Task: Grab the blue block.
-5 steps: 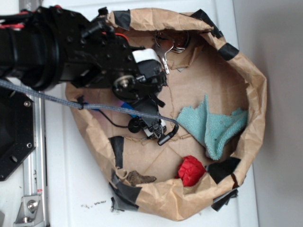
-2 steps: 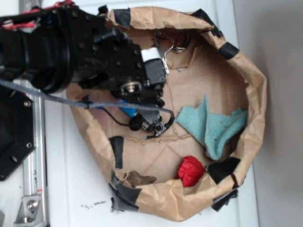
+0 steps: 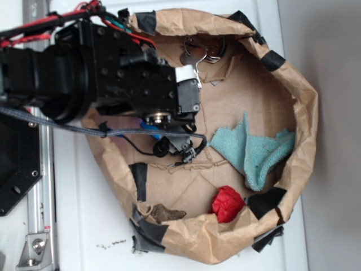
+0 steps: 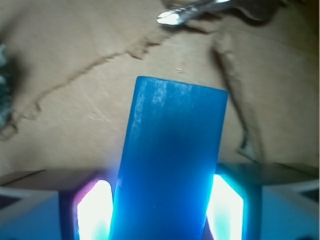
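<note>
1. the blue block (image 4: 172,160) stands between the two glowing fingers (image 4: 94,210) of the hand (image 4: 160,212) in the wrist view, its long faces running straight out from the palm toward the brown paper floor of the bag (image 3: 304,101). the fingers press against both side edges, so the hand reads as clamped on the block.
2. in the exterior view only a sliver of the blue block (image 3: 148,129) shows under the black arm (image 3: 101,79), at the left side of the bag's interior, so that view alone cannot confirm the grip.
3. likely risk one: the block's faces look smooth, and much of its length juts past the fingertips. a quick lift or swing could let it pivot or slide out.
4. likely risk two: the grey braided cable (image 3: 51,119) and a thin black wire (image 3: 138,149) hang across the left rim of the bag. a rising arm might drag the paper wall, shift the bag on the white counter (image 3: 84,226), and jolt the block.
5. likely risk three: the keys (image 3: 200,52) lie at the far edge, near the wrist; a sweep that way could snag them. the teal cloth (image 3: 256,149) to the right and the red object (image 3: 227,203) at the near side sit well apart and seem out of harm's way.
6. writing: no brand, label or legible text shows on the block, the bag, the black tape patches (image 3: 139,179) or the arm. small dark marks on the counter near the bag's near edge are too small to read.
</note>
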